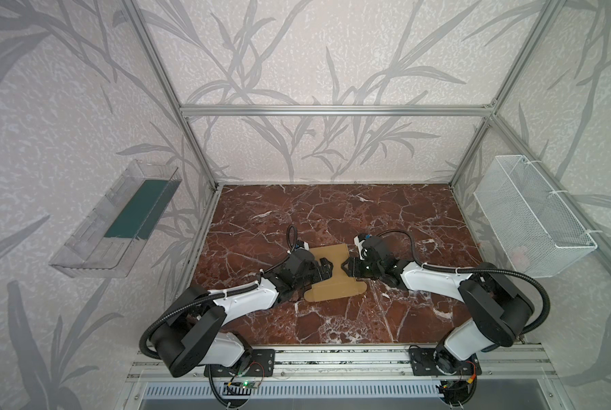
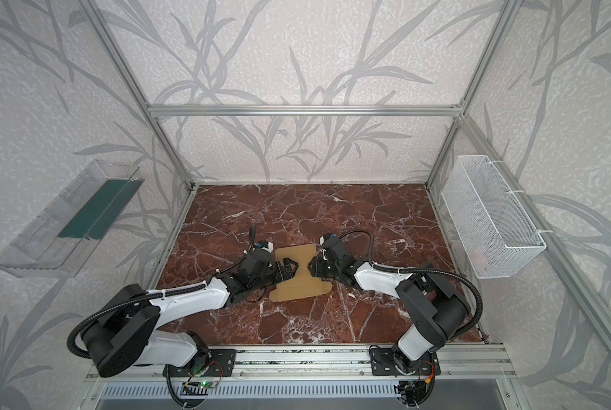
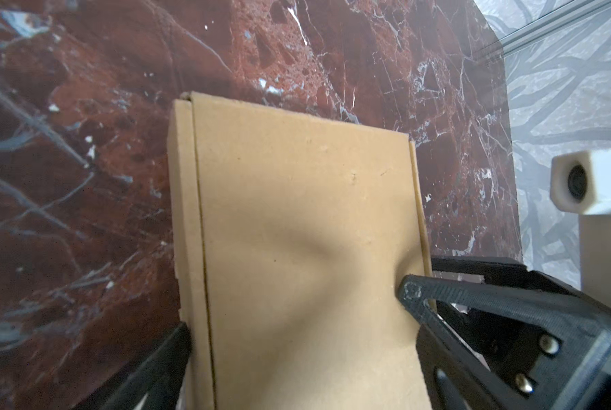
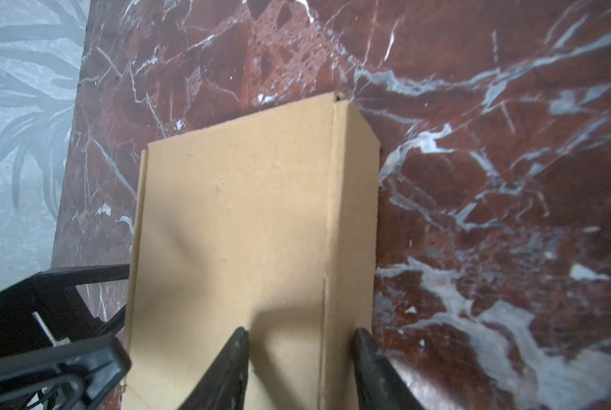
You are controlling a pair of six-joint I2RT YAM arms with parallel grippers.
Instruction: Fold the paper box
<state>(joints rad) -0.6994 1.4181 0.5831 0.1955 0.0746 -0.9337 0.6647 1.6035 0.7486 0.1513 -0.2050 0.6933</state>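
Note:
The paper box (image 1: 336, 287) is a tan cardboard sheet lying on the red marble table (image 1: 332, 213), seen in both top views (image 2: 296, 284). My left gripper (image 1: 327, 267) and right gripper (image 1: 348, 266) meet over its middle from opposite sides. In the left wrist view the left gripper (image 3: 304, 340) is open wide, and the box (image 3: 296, 213) fills the space between its fingers. In the right wrist view the right gripper (image 4: 300, 337) is half open. One of its fingers rests on the main panel (image 4: 233, 213). The other is outside the raised side flap (image 4: 353, 198).
A clear plastic bin (image 1: 115, 220) hangs on the left wall and a white wire basket (image 1: 531, 216) on the right wall. Aluminium frame posts stand at the table's corners. The right arm's white wrist camera (image 3: 588, 184) is close to the left gripper.

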